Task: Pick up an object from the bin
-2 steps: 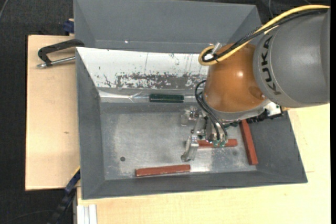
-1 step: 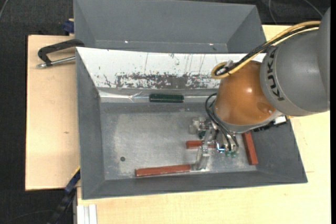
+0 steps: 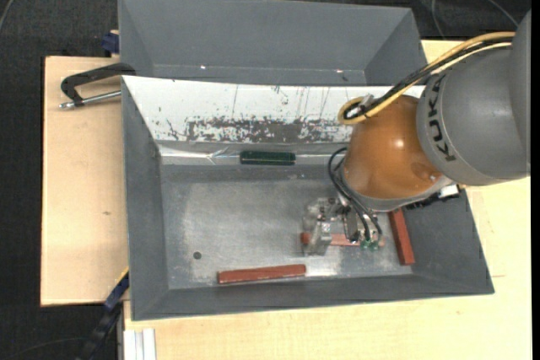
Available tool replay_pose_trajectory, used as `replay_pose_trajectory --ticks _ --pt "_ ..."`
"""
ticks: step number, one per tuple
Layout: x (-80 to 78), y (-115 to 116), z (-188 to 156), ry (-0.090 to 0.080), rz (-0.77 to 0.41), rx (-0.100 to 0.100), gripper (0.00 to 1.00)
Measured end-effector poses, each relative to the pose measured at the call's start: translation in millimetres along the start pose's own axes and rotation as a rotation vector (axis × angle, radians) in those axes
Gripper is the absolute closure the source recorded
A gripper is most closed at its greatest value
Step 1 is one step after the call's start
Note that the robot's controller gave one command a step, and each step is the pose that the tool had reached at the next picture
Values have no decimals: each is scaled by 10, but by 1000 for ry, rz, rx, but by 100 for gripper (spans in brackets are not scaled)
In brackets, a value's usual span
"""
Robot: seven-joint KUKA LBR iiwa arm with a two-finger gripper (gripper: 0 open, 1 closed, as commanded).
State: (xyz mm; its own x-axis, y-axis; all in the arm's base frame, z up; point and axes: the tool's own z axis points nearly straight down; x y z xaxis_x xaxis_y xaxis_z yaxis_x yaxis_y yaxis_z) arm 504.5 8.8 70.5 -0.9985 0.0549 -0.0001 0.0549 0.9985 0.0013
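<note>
**Pincer low over the bin floor, three brown bars within reach**

The grey metal bin (image 3: 143, 206) has sloping walls and a scuffed, speckled floor. The arm (image 3: 481, 122), with its smooth orange cover (image 3: 384, 160), leans in and carries the pincer (image 3: 323, 233) down close to the floor. Whether the pincer is apart or together cannot be told, but a reddish-brown bar shows at its fingers, sticking out on both sides.

Every place below is given from the pincer. The longer reddish-brown bar (image 3: 261, 273) lies near it, toward the view's lower left. It is flat and straight-edged, and its long axis runs almost along the front wall. Its nearer end is just beside the pincer but apart from it. A shorter reddish-brown bar (image 3: 402, 237) lies to the view's right, partly under the arm, with its long axis running back to front. A dark green bar (image 3: 267, 157) rests well apart toward the back wall and lies crosswise. A small dark speck (image 3: 197, 256) sits far to the view's left.

I judge the brown bar at the pincer's fingers the likelier target. A grasp would need the pincer closed across the bar's narrow width.
</note>
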Motion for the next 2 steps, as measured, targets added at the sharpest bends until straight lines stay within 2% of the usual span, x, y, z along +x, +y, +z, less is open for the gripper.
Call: replay_pose_trajectory --ticks 1,2 --pt "-179 7 -1190 -15 -74 0 100" --pt "-195 95 -2069 -15 -68 0 100"
